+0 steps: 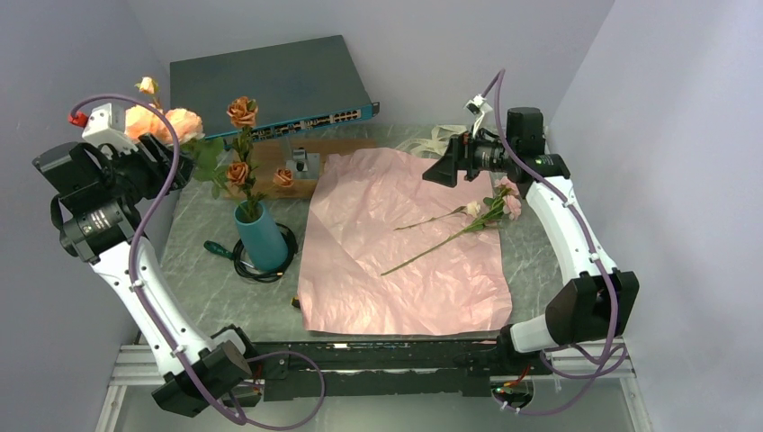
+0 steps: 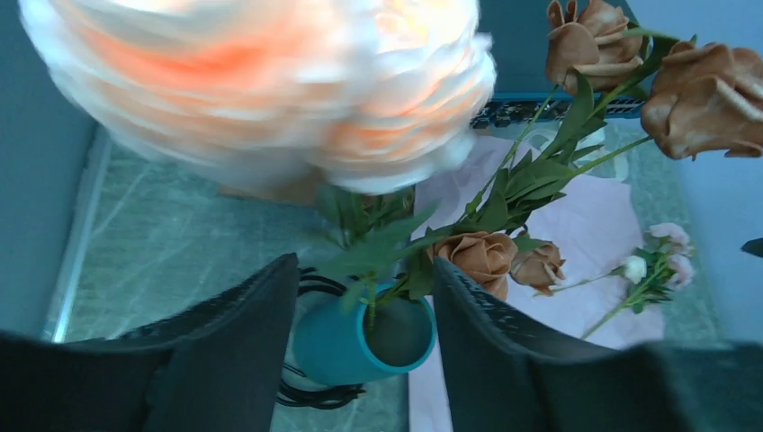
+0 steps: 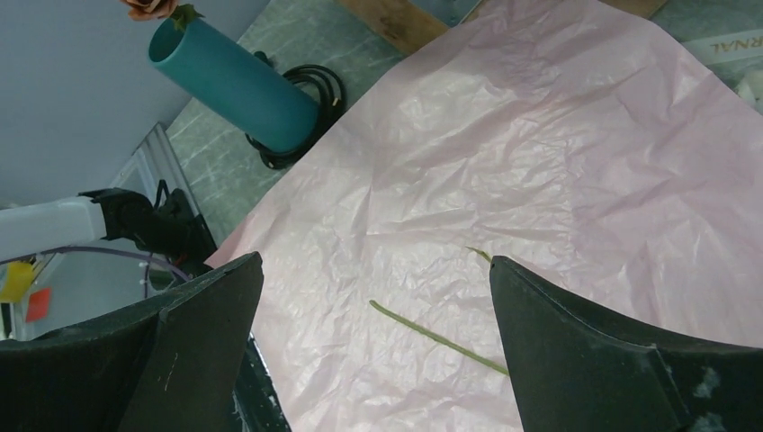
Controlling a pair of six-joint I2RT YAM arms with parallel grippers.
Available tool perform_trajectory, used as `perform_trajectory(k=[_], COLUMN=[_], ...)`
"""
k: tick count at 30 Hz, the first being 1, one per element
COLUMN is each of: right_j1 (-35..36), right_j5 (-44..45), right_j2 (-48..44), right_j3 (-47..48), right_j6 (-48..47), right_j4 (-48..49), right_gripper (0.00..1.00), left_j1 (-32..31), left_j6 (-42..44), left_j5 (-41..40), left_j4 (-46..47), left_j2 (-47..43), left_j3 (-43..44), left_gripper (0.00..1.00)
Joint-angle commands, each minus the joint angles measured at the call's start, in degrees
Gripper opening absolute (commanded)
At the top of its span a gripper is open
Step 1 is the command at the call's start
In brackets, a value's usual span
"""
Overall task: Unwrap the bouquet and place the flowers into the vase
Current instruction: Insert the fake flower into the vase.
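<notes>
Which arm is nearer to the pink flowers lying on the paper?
Right. The right arm holds its jaws over the paper, close beside the pink flowers; the left arm has its jaws past the paper's other edge, left of the vase.

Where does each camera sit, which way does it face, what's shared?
Top external: above, behind the bases, looking down on the table; left arm and right arm visible.
Left wrist: above the left end effector, looking down at the vase; fingers visible.
Right wrist: above the right end effector, facing the pink paper; fingers visible.
Shared: vase, pink paper.
</notes>
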Motion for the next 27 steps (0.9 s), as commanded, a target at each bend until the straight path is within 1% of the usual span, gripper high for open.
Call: perform_trajectory(k=[1,3,6,8,10,14,15,18,20,22,25,27], right_j1=[0.01,-0.14,-0.96,-1.55,-1.94,-2.6,-2.7,-3.38,-4.5,-7.64,-15.16,-18.22], right_j5=[0.66,1.37,2.44,3.42,4.48,7.35,8.4,14.57,18.72,19.09,18.03,19.6], right_j2=[0.81,2.18,2.93,2.88,2.97,2.97,2.88,2.95,3.43,4.13,5.52,7.19], right_j3=[2.74,3.97,4.0,3.44,3.16,2.09,1.63,0.65,0.14,-1.14,-3.86,-4.21], right_j6=[-2.45,-2.4,-0.99,-0.57,-1.04,-0.87,-0.47,2.54,4.11,6.03,8.86,9.83], right_j4=[-1.66,-3.63,-4.2,-4.38,-5.43,-7.65,-8.12,-10.2,-12.37,-14.03,-15.71,-17.35], right_gripper=[1.0,1.0,1.0,1.0,1.0,0.99,0.99,0.97,0.94,0.89,0.84,0.79], left_j1=[0.12,0.16,0.16,0.16,0.16,0.14,0.14,0.16,0.16,0.14,0.14,0.11], left_j6=[2.44,2.56,2.88,3.11,3.85,8.04,10.38,12.94,15.1,18.2,23.17,26.12], left_j5=[1.32,0.81,1.44,2.65,3.88,7.96,9.04,12.68,14.97,16.49,16.19,17.04], left_j4=[-5.54,-8.01,-11.56,-13.56,-15.82,-20.92,-21.98,-23.77,-24.78,-25.46,-25.73,-26.42], left_j2=[1.1,1.35,0.56,-0.5,-1.22,-1.57,-1.68,-2.05,-1.85,-1.72,-1.45,-1.02], left_j3=[5.11,6.69,8.01,8.2,8.96,10.14,10.04,9.76,9.83,9.64,9.54,9.94], left_gripper=[0.67,0.76,0.91,0.97,0.99,1.0,0.99,0.99,0.99,0.99,0.99,1.0])
